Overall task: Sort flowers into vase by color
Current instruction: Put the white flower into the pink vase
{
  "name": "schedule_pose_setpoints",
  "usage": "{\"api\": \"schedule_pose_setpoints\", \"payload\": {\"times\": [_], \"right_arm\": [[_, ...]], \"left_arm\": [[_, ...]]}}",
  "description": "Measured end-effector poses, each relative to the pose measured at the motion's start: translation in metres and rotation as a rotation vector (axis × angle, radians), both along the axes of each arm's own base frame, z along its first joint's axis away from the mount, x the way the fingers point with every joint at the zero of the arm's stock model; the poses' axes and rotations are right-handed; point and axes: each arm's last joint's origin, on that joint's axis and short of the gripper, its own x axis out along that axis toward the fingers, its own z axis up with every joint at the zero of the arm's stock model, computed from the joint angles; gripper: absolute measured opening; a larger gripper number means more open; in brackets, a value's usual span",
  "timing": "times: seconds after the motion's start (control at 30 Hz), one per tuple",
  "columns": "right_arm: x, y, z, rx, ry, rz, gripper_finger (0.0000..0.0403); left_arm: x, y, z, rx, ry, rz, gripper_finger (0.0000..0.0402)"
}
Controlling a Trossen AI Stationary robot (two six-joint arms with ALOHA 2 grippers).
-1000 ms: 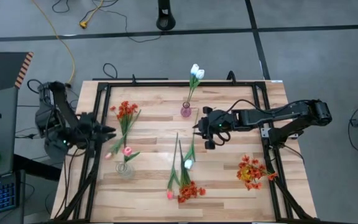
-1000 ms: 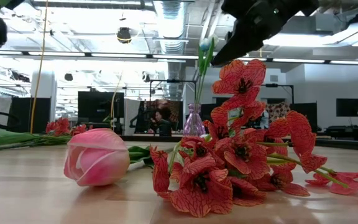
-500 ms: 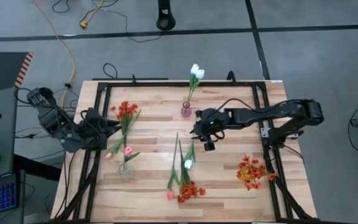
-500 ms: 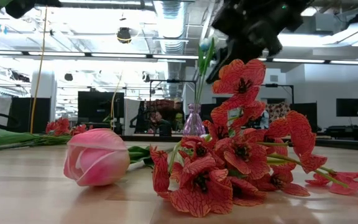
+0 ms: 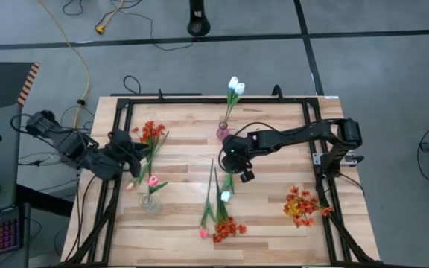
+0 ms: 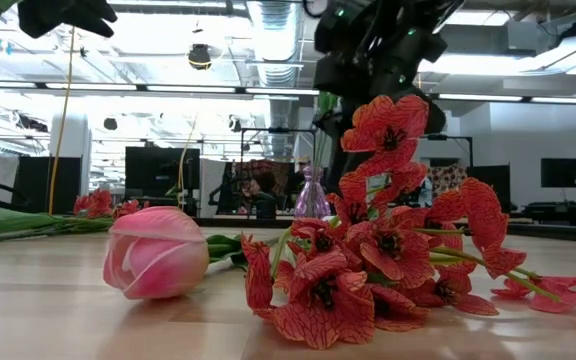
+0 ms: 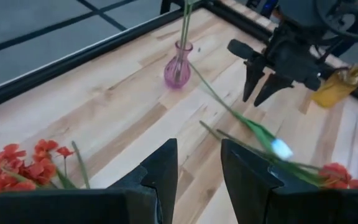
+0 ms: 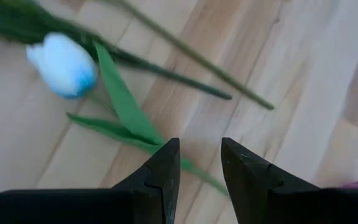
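Note:
A white tulip [image 5: 226, 196] lies mid-table on its long green stem [image 8: 191, 56], its bloom [image 8: 64, 62] showing in the right wrist view. My right gripper [image 5: 234, 162] hangs open above that stem, tipped downward, touching nothing. My left gripper [image 5: 135, 152] stands open at the table's left side, beside a red-orange bunch [image 5: 151, 132] lying there. Two other white tulips stand in the pink vase [image 5: 222, 132]. A pink tulip [image 5: 153, 181] stands in a clear vase [image 5: 150, 202]. A pink tulip [image 6: 156, 252] and a red-orange bunch [image 6: 388, 250] lie near the front edge.
A yellow vase with red-orange blooms [image 5: 302, 205] stands at the right side. A black frame [image 5: 199, 99] runs along the table's far edge and down both sides. Bare wood shows between the pink vase and the left bunch.
My right gripper has moved toward the table's left and down, tipping to point more steeply at the lying white tulip's stem. My left arm has swung, carrying its gripper a little toward the table's middle. No flower has moved.

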Motion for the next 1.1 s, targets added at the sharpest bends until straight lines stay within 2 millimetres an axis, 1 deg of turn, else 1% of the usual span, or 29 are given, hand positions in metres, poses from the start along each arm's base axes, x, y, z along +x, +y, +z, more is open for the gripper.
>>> {"api": "schedule_pose_setpoints", "payload": {"times": [0.27, 0.47, 0.6, 1.1], "right_arm": [[0.012, -0.013, -0.023, -0.019, 0.132, 0.016, 0.0126], [0.014, -0.018, -0.039, -0.036, 0.184, 0.044, 0.0116], [0.014, -0.018, -0.040, -0.037, 0.191, 0.052, 0.0116], [0.013, -0.017, -0.041, -0.104, 0.181, 0.202, 0.0116]], "left_arm": [[0.013, 0.000, -0.003, 0.027, 0.055, -0.021, 0.0109], [0.017, 0.002, -0.005, 0.015, 0.088, -0.026, 0.0109], [0.018, 0.003, -0.006, 0.012, 0.094, -0.022, 0.0109], [0.019, 0.002, -0.006, -0.011, 0.100, -0.030, 0.0109]]}}
